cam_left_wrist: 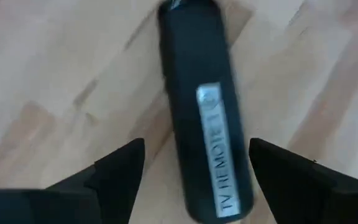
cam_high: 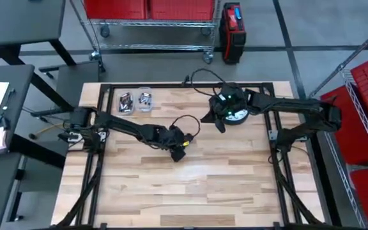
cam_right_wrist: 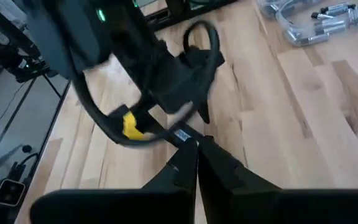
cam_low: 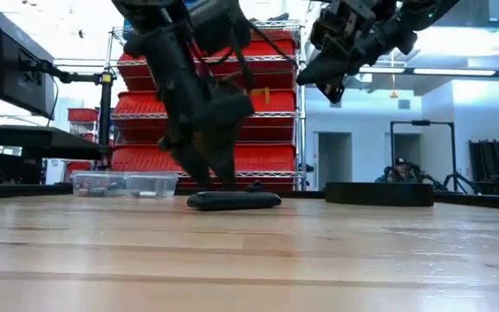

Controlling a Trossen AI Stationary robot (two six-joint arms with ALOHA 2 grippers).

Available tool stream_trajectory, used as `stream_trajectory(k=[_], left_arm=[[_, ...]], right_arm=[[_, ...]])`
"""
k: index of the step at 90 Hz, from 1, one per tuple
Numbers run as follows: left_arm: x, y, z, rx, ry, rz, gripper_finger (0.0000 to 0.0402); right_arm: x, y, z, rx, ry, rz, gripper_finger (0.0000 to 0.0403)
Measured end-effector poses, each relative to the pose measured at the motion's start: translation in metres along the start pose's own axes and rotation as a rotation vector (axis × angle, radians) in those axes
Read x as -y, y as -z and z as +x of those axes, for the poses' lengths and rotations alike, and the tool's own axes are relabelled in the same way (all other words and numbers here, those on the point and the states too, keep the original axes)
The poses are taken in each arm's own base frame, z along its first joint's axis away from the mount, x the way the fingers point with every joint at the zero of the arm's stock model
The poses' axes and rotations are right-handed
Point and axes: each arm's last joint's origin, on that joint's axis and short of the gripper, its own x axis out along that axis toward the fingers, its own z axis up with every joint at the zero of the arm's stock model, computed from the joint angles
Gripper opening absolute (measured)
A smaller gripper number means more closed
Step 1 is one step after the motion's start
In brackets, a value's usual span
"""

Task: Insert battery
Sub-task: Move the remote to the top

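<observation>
Remote [cam_left_wrist: 207,118] lying flat on the table [cam_high: 190,191], left gripper [cam_left_wrist: 194,168] over it.

Left jaws stand wide open on either side of the dark remote, label side up, holding nothing; in the high view this sits near the frame's centre. Farther back, the right gripper [cam_right_wrist: 196,163] hangs in the air with jaws closed and empty, above a round black clock [cam_high: 235,116]. Clear trays of batteries [cam_high: 136,101] sit at the table's upper left.
</observation>
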Motion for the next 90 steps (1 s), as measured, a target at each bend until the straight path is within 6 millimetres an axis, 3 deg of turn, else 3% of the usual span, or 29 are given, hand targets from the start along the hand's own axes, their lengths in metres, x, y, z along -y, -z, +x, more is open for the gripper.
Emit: stream_trajectory(k=[30,53,90], left_arm=[[0.006,0.019,0.027,-0.066,-0.035,0.023,0.0257],[0.006,0.023,0.026,-0.107,-0.028,0.043,0.0150],[0.016,-0.011,0.005,-0.109,0.017,0.071,0.0149]], right_arm=[[0.000,0.002,0.000,-0.021,0.001,-0.001,0.0000],[0.000,0.002,0.000,-0.020,0.001,-0.012,0.0000],[0.002,0.003,-0.001,-0.028,0.008,-0.002,0.0000]])
